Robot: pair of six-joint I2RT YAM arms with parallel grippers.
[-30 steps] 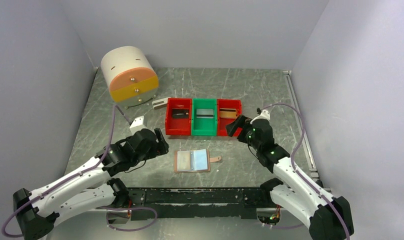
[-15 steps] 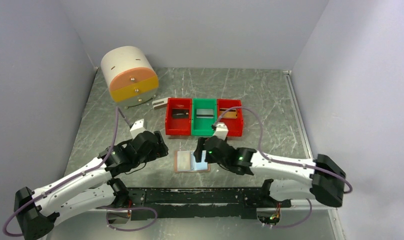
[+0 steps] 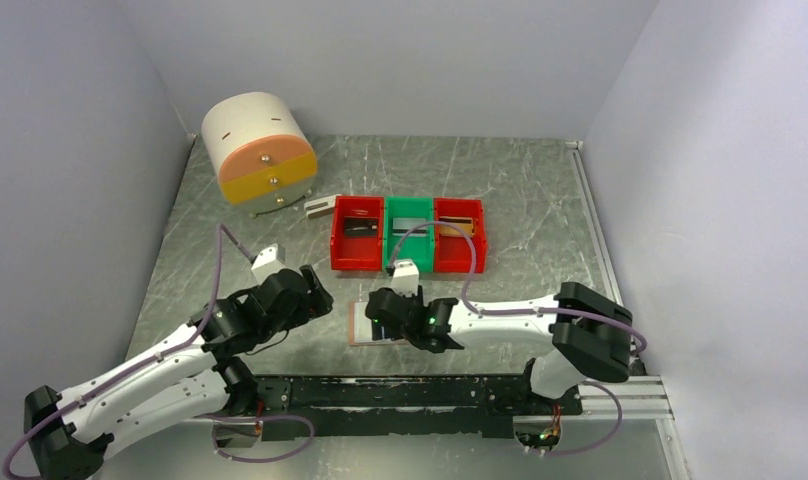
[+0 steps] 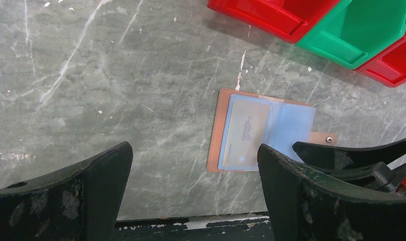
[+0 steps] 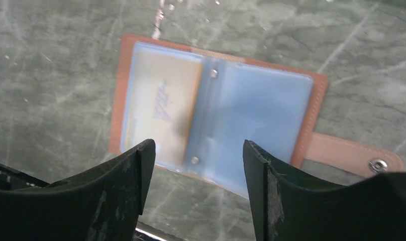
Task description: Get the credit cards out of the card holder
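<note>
Left of the card holder the left gripper hangs spread, empty. Over it the right gripper stands parted, gripping nothing. A credit card fills its left pocket; pinching film instead could drag the unpinned holder.

Card holder, tan-brown, is lying open and flat, pale blue pockets facing up, strap tab pointing right. A pale yellowish card is sitting in its left pocket. A black card, a grey-white card and a gold-brown card are resting in the bins behind it.
</note>
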